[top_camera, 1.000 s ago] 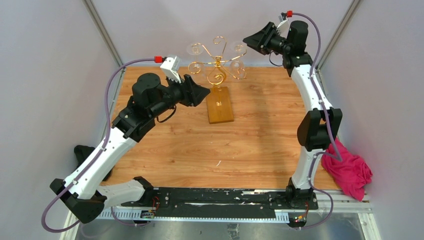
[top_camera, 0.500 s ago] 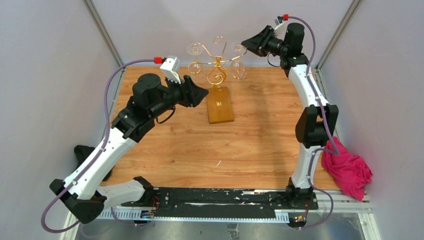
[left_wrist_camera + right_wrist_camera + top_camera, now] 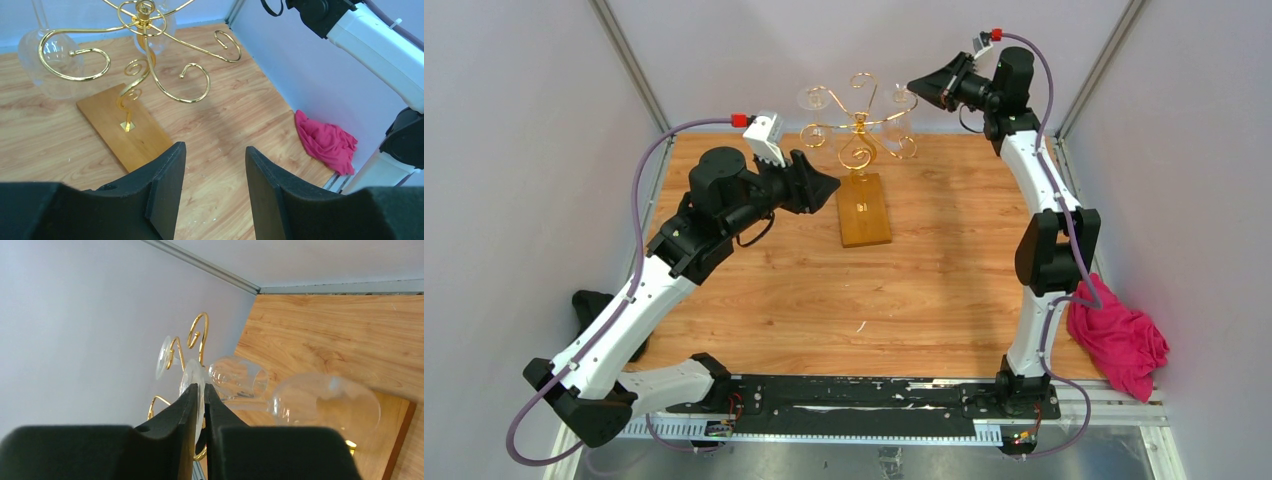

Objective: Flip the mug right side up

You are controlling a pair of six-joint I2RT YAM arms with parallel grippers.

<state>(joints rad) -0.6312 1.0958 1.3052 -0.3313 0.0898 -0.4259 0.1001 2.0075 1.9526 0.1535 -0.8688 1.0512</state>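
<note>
Wood-grain tabletop (image 3: pixel 944 290), pale walls (image 3: pixel 514 150): left fingers (image 3: pixel 165 190) stand apart, empty; right fingers (image 3: pixel 177 440) pinch a clear wine glass (image 3: pixel 192 374) by its foot.

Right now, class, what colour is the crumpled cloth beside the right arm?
The cloth is bright pink, clearest in the top view.

Rack (image 3: pixel 144 9): bent wire of polished, gold-coloured metal, glossy. Its base (image 3: pixel 137 140): amber wood, smooth and varnished. Stemmed glass (image 3: pixel 325 400): clear, shiny glass. Table (image 3: pixel 944 270): wood-grain boards with a satin sheen. Cloth (image 3: pixel 1124 345): pink, soft, matt and crumpled. Left gripper (image 3: pixel 214 165): fingers (image 3: pixel 165 190) matt black, finely grained. Arm shells (image 3: pixel 1031 165): white, smooth, glossy plastic. Cable (image 3: pixel 638 215): purple, smooth sheath.
</note>
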